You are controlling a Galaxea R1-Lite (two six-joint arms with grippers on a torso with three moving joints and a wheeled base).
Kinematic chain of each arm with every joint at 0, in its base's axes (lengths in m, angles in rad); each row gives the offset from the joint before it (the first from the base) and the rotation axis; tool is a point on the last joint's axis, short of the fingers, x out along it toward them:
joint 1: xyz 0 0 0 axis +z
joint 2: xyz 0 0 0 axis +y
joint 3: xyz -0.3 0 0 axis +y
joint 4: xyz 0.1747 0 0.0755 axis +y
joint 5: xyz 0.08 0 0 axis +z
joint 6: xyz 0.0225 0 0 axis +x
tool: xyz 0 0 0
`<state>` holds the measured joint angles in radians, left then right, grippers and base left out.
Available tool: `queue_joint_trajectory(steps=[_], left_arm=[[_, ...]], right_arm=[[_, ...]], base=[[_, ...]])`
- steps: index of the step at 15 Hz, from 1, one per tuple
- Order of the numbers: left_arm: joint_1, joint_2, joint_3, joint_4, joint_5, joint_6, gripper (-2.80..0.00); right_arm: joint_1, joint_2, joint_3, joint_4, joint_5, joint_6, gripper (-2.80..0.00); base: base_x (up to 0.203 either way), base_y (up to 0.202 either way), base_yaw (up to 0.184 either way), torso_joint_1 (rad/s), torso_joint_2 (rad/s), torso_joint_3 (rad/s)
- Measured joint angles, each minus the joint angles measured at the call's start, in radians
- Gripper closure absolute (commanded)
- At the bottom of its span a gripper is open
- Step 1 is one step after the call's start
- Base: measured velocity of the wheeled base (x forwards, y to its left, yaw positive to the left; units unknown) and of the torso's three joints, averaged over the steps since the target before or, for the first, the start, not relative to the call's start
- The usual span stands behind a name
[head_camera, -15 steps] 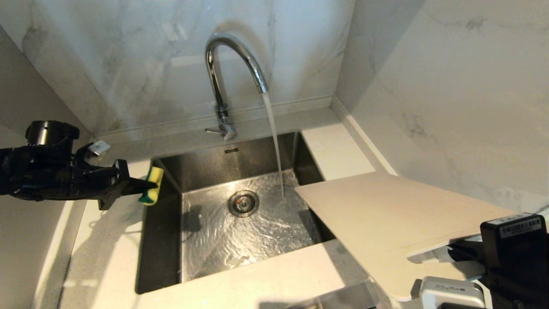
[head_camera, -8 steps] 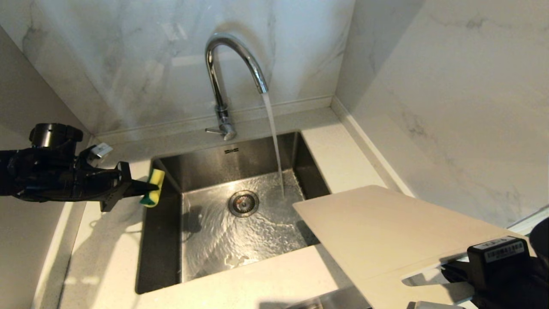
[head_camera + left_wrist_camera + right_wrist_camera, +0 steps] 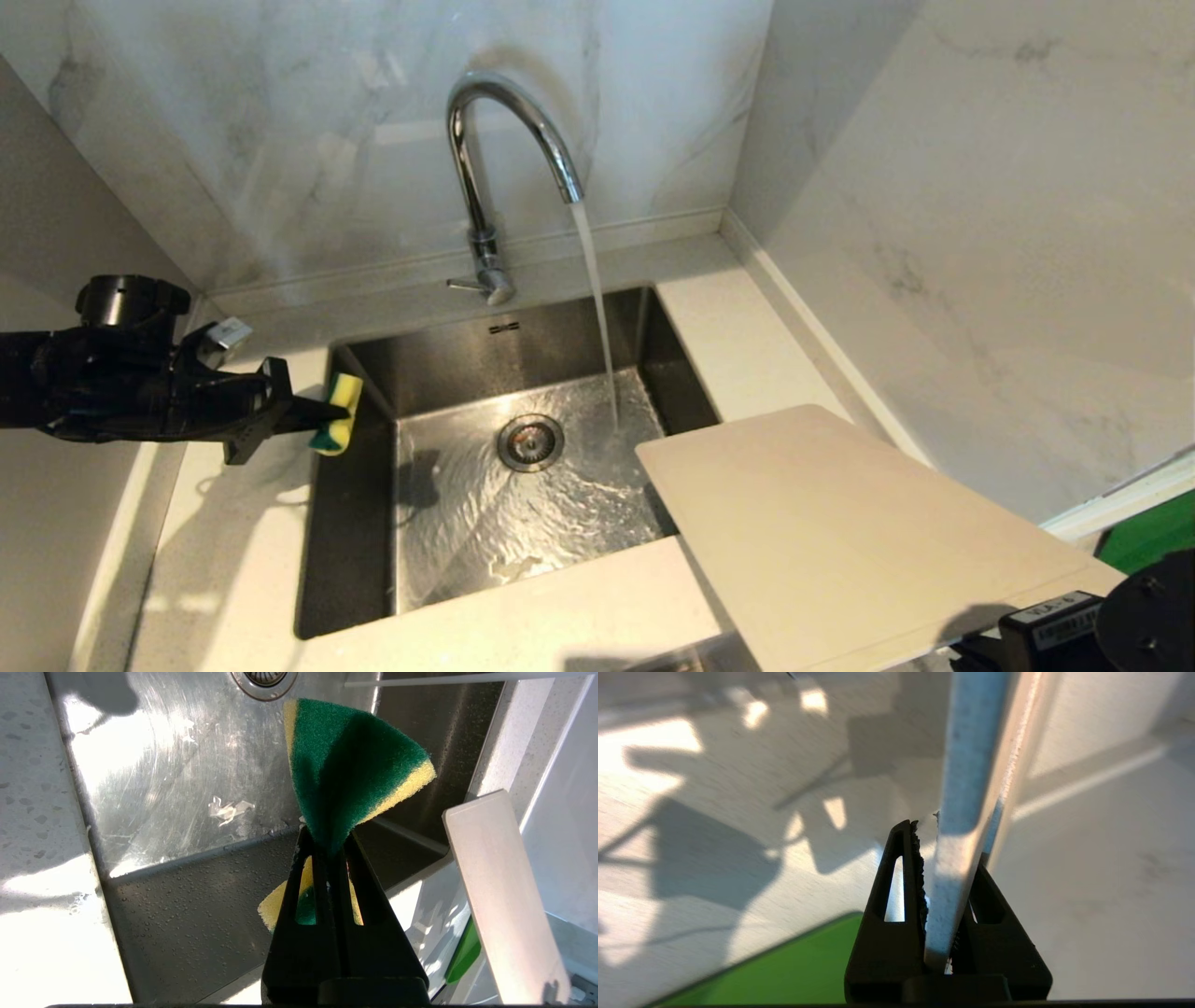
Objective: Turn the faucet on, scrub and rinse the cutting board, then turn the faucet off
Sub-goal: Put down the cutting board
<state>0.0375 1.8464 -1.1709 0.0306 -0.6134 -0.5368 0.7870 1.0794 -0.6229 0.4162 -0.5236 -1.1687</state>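
Since a second ago, the cutting board, pinched by the right gripper, sits lower beside the sink; the left gripper pinches the sponge; the faucet runs.

Faucet behind sink, stream falling into basin. Your left: sponge over sink's edge. Your right: board over sink's near corner and tabletop.
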Motion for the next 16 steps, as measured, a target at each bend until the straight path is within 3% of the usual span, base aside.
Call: queue_joint_trajectory(steps=[5,9,16], left_arm=[[-0.013,0.001,0.003,0.000,0.016,0.000,0.00],[-0.015,0.006,0.001,0.000,0.017,0.000,0.00],[-0.015,0.025,-0.006,-0.002,0.018,0.001,0.00]], right_arm=[[-0.015,0.076,0.014,-0.001,0.158,0.059,0.00],[-0.041,0.162,0.067,-0.113,0.277,0.091,0.00],[-0.089,0.315,0.269,-0.346,0.369,0.090,0.00]], base=[[0.000,0.000,0.000,0.000,0.00,0.000],[0.000,0.000,0.000,0.000,0.00,0.000],[0.000,0.000,0.000,0.000,0.00,0.000]])
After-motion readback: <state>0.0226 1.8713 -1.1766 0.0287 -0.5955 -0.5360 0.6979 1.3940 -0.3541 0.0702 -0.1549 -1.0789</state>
